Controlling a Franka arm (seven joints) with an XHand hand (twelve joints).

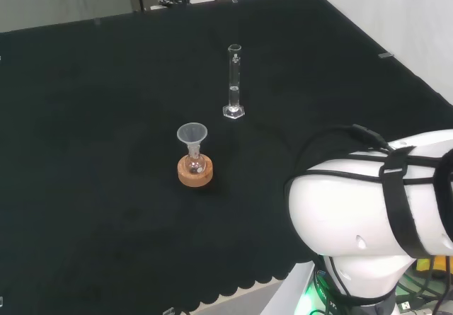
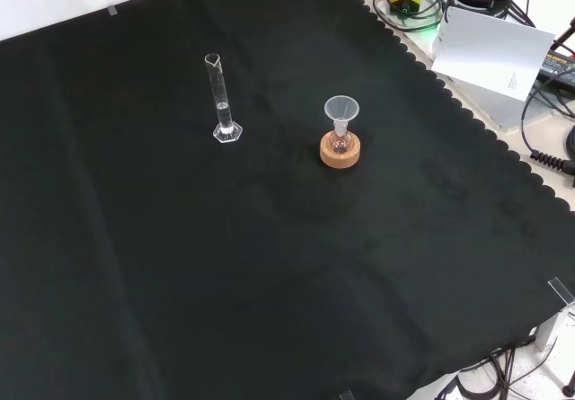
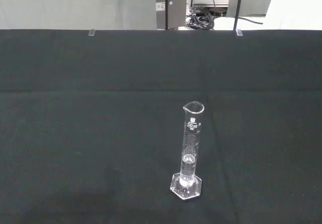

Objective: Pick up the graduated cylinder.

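- While the arm's white link (image 1: 375, 202) stood large at the right of the head view, no fingers came into sight there, so whether they were spread, pressed together or pinching anything could not be told, and places could not be given from them.
- Nearest in the head view stood a small round-bottomed flask (image 1: 195, 165) on a cork ring stand (image 1: 195, 174), with a clear funnel (image 1: 192, 136) set upright in its neck; the flask seemed to hold a little liquid, though this was hard to judge.
- Farther off and slightly right in that view, well apart from the flask, the graduated cylinder (image 1: 234, 81) stood upright on its hexagonal foot on the black cloth (image 1: 85, 152), touched by nothing.
- In the front view the graduated cylinder (image 2: 222, 100) stood to the left of the funnel (image 2: 341, 111) and cork stand (image 2: 341, 152).
- The wrist view looked across the cloth at the graduated cylinder (image 3: 190, 151), upright, spout at the rim, with a small amount of clear liquid low in the tube.
- Beyond the cloth's far edge lay cables and equipment (image 3: 201, 12).
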